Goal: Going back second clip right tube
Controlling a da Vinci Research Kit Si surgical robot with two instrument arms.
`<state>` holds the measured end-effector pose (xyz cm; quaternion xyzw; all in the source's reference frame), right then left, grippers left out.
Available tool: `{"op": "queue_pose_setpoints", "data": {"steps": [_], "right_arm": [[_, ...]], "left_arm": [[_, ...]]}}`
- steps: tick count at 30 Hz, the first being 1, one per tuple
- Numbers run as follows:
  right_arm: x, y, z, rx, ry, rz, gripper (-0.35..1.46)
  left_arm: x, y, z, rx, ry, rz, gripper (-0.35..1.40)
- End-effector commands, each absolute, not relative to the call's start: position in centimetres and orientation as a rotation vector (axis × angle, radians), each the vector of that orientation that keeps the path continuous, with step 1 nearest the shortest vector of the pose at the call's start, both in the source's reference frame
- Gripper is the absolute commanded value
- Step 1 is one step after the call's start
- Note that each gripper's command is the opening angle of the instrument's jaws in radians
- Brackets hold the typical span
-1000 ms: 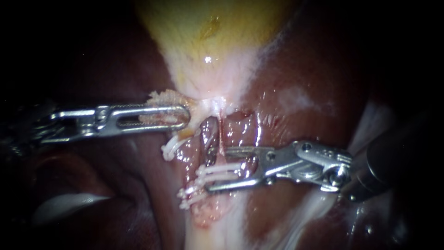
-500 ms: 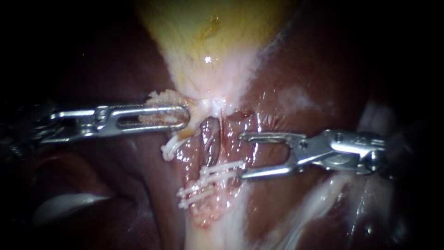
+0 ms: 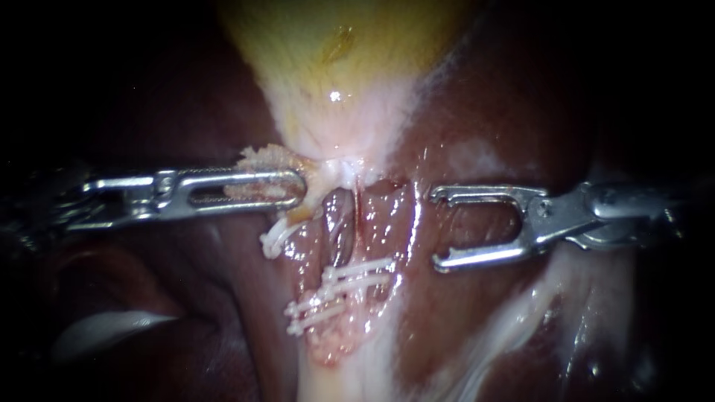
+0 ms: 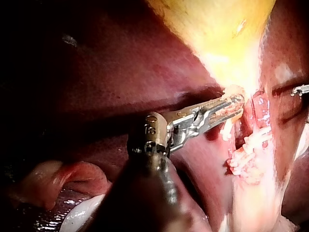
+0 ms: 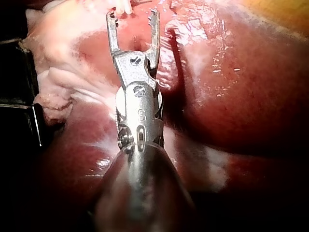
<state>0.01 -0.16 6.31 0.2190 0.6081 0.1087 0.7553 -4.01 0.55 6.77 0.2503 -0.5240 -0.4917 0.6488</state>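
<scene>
Endoscope view: right instrument (image 3: 434, 228) entering from the right, jaws spread wide and empty, only wet liver (image 3: 484, 104) showing in the gap. Just ahead of those jaws, apart from them, two white clips (image 3: 359, 272) lying side by side across the right tube (image 3: 339, 223); no metal touching them. Lower clips (image 3: 316, 311) on the same strand, farther from the right jaws than the first pair. Left instrument (image 3: 298, 186) coming in from the left, jaws clenched on frayed tissue (image 3: 264, 158) at the narrow end of the gallbladder (image 3: 342, 59), pale tissue visible through the slot in the jaw. Under the left jaws, near their tip, a single clip (image 3: 274, 240), also white.

Left wrist view: left instrument (image 4: 234, 104) clamped on the same pale scrap where the yellow gallbladder (image 4: 227, 34) narrows. White clips (image 4: 253, 141) just past the tip and to one side of it. Beyond them, at the far margin, only the tip of the right instrument (image 4: 300, 90), well clear of the clips.

Right wrist view: right instrument (image 5: 133, 14) with both jaws parted, nothing held. End of a white clip (image 5: 124, 7) just ahead of the tips, not gripped. Glistening liver (image 5: 231, 96) beside the shaft.
</scene>
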Motion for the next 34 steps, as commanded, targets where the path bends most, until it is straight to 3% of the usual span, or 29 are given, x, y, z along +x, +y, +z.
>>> {"op": "queue_pose_setpoints", "data": {"steps": [1, 18, 34], "right_arm": [[0.01, -0.16, 6.31, 0.478, 1.327, 0.237, 0.50], [-0.01, -0.18, 6.30, 0.479, 1.327, 0.236, 0.50], [0.00, -0.19, 6.29, 0.471, 1.329, 0.226, 0.50]], "left_arm": [[-4.02, 0.55, 6.78, 0.568, -1.191, -1.117, -0.35], [-4.33, 0.59, 7.29, 0.556, -1.184, -1.105, -0.35], [-4.40, 0.59, 7.36, 0.559, -1.177, -1.099, -0.35]]}}
